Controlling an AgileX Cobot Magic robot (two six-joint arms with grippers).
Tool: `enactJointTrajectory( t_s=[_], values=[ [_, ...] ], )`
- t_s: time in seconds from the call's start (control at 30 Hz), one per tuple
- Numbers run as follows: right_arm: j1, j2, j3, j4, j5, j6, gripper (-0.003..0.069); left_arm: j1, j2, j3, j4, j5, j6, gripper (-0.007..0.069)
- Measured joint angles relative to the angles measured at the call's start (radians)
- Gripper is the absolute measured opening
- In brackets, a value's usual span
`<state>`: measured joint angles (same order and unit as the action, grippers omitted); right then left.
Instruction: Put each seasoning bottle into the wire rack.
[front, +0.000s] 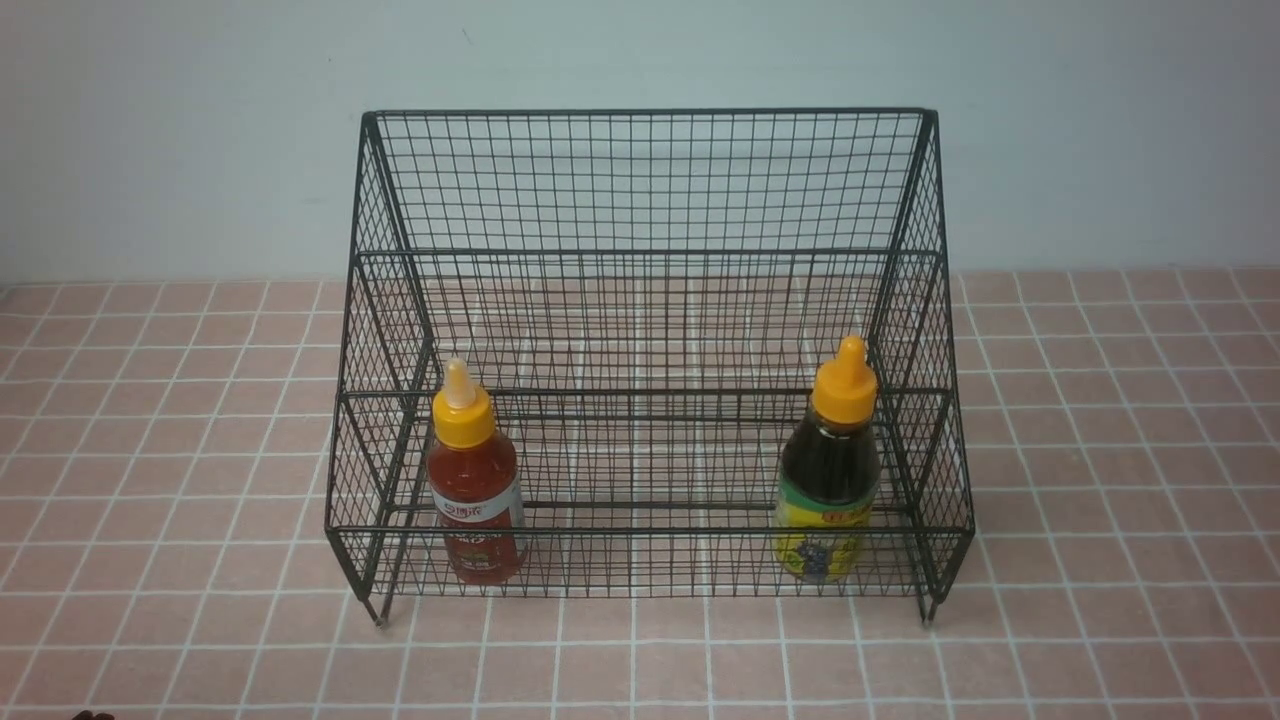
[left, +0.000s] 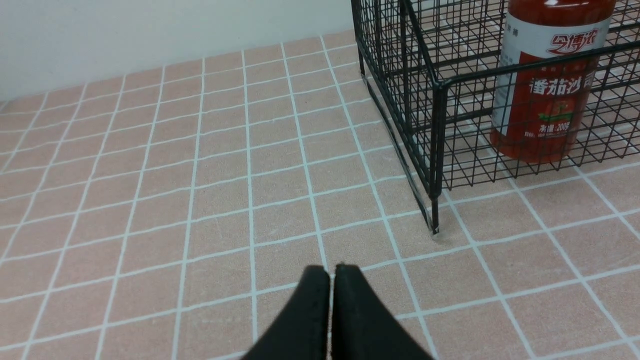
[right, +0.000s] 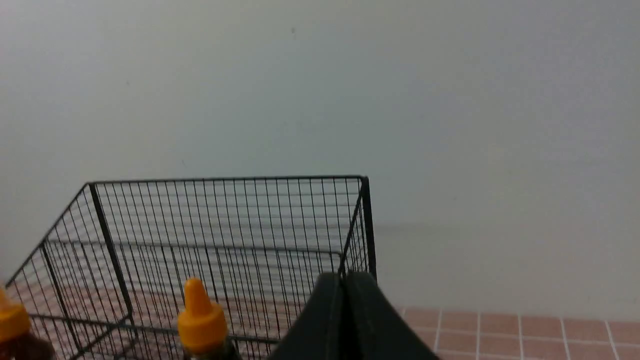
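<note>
Red bottle (front: 475, 505): rack's seven-to-eight o'clock, behind the front rail — upright enough that mesh should catch a lean
Dark bottle (front: 828, 500): four-to-five o'clock, upright; base perhaps on the mesh floor, hard to tell
Wire rack (front: 650, 531): feet on desk (front: 640, 670)
Left tool (left: 332, 272), right tool (right: 347, 280): tips together, empty — likely nothing left to grip

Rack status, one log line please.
rack: holds both bottles | red bottle: left side, front tier | dark bottle: right side, front tier | end effectors: both shut, empty
</note>
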<state>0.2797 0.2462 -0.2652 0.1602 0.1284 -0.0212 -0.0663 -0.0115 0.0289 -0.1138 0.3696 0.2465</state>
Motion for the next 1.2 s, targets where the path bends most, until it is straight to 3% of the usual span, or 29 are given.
enactJointTrajectory(
  t_s=[0.1,0.2,0.43,1.2],
  values=[
    [-0.022,-0.023,0.006,-0.038,0.086,-0.026,-0.0012,0.000,0.000,0.000,0.000,0.000,0.000,-0.0007],
    [-0.122,-0.076,0.045,-0.073,0.153,-0.036,-0.0012,0.000,0.000,0.000,0.000,0.000,0.000,-0.0007],
    [-0.260,-0.185,0.250,-0.088,0.176,-0.039,-0.0012,-0.001,0.000,0.000,0.000,0.000,0.000,-0.0007],
    [-0.270,-0.258,0.288,-0.091,0.238,-0.040,-0.0013,-0.003,0.000,-0.001,0.000,0.004,0.000,-0.0007]
  ],
)
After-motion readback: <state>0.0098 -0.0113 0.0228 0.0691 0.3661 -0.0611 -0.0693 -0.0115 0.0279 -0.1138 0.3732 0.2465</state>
